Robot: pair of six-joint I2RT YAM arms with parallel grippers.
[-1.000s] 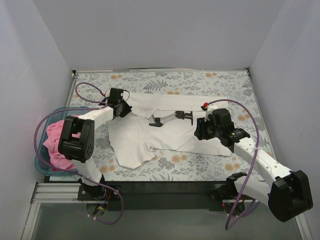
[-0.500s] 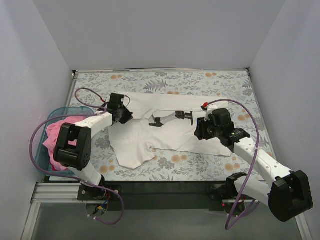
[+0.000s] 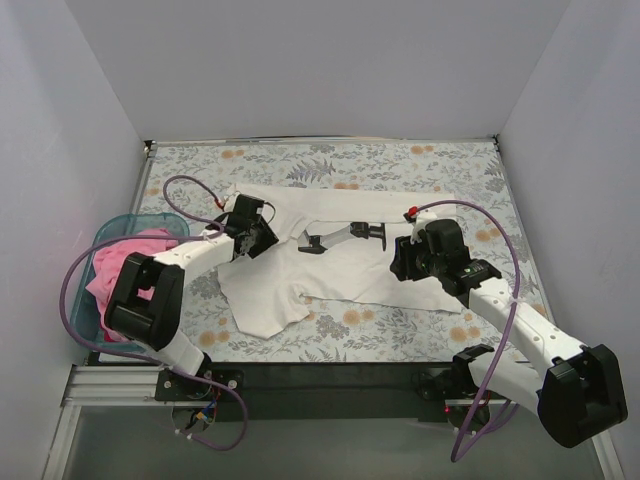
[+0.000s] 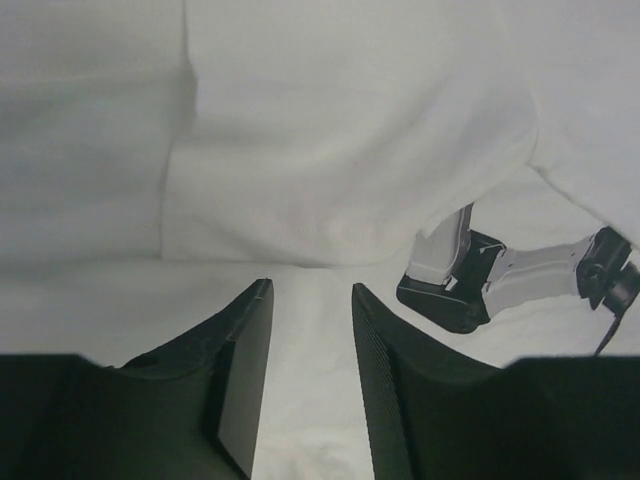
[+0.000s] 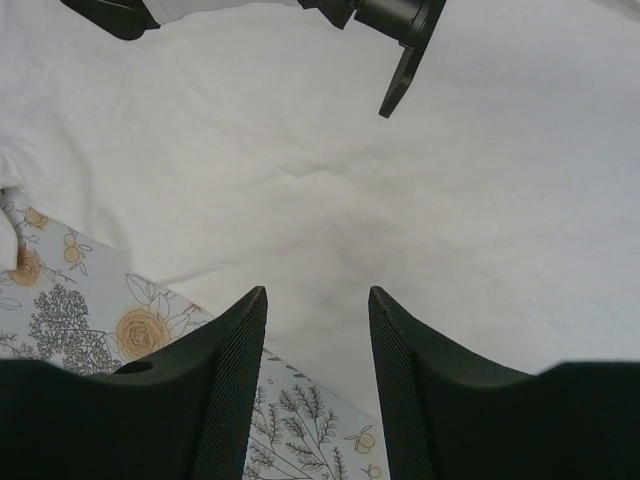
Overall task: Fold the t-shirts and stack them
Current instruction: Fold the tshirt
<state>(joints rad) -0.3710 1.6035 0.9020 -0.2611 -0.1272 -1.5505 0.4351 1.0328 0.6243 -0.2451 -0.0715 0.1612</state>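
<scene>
The white t-shirt (image 3: 350, 272) lies spread on the flowered table, with a flap folded over at its left side (image 4: 350, 130). My left gripper (image 3: 266, 240) sits low over that left part, and its jaws (image 4: 310, 292) stand open with only flat fabric between them. My right gripper (image 3: 398, 262) hovers open over the shirt's near right edge (image 5: 317, 292), holding nothing. The pink t-shirt (image 3: 125, 268) is bunched in the basket at the far left.
A black-and-grey robot arm is printed on the middle of the white shirt, between the two grippers. The teal plastic basket (image 3: 105, 232) stands at the table's left edge. Flowered tablecloth (image 3: 400, 160) shows around the shirt, with white walls on three sides.
My left gripper has slid rightward and nearer over the shirt and opened, letting go of the fabric it pinched. The right arm has stayed put.
</scene>
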